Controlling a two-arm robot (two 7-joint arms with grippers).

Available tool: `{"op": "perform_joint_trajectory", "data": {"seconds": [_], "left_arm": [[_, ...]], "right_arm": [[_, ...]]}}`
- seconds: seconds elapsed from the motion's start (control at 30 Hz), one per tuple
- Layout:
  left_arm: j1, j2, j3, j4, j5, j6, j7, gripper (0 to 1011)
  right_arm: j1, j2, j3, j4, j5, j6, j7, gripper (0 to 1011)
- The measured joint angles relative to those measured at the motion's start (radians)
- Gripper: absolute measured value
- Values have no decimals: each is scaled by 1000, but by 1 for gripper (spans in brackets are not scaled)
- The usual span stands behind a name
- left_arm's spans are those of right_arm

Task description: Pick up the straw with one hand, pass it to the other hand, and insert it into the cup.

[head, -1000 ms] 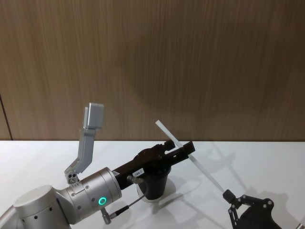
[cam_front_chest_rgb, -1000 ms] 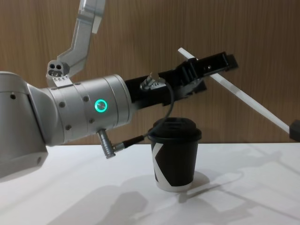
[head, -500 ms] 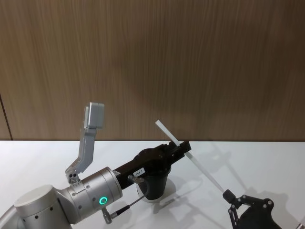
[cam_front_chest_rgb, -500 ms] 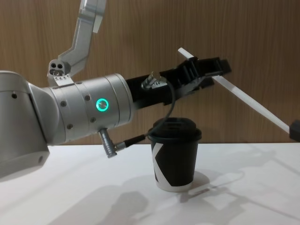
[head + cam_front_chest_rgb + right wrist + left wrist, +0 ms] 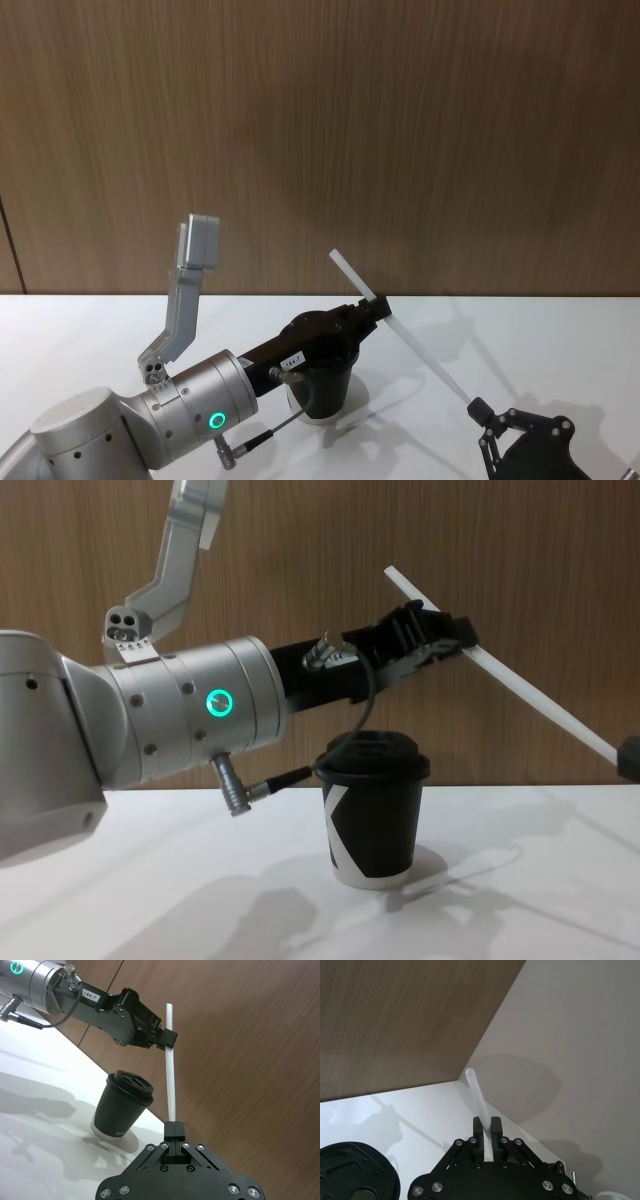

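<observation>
Four close views, one shared straw (image 5: 420, 350)

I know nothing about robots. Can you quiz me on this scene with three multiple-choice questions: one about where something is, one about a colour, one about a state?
1. Where is the cup?
A. Upright on the white table, below the left gripper.
B. On the floor.
C. On a shelf.

2. What colour is the ring light on the left wrist?
A. Red.
B. Green.
C. Blue.

3. What holds the straw?
A. Nothing.
B. A person's hand.
C. Both grippers.

Answers: 1 A, its base rests on the table. 2 B, the ring glows green. 3 C, the left gripper pinches its upper part, the right gripper its lower end.
</observation>
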Motion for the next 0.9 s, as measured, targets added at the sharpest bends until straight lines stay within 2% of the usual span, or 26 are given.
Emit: {"op": "perform_joint_trajectory", "data": {"seconds": [0.13, 0.3, 0.47, 0.57, 0.6, 0.67, 0.8, 0.9], "left_arm": [[0, 0, 0, 0, 0, 0, 0, 75], [0, 0, 0, 0, 0, 0, 1, 41], [0, 0, 0, 0, 0, 0, 1, 19], [0, 0, 0, 0, 0, 0, 1, 11], [0, 0, 0, 0, 0, 0, 0, 10], [0, 1, 0, 0, 1, 0, 1, 10], [-2, 5, 3, -7, 6, -7, 3, 10], [-5, 12, 5, -17, 18, -17, 5, 10]], "right_arm": [[0, 0, 0, 0, 0, 0, 0, 7], [0, 0, 0, 0, 0, 0, 0, 105], [0, 0, 0, 0, 0, 0, 0, 273], [0, 0, 0, 0, 0, 0, 0, 330], [0, 0, 0, 0, 0, 0, 0, 392], [0, 0, 0, 0, 0, 0, 0, 427], [0, 0, 0, 0, 0, 0, 0, 593], [0, 0, 0, 0, 0, 0, 0, 651]]}}
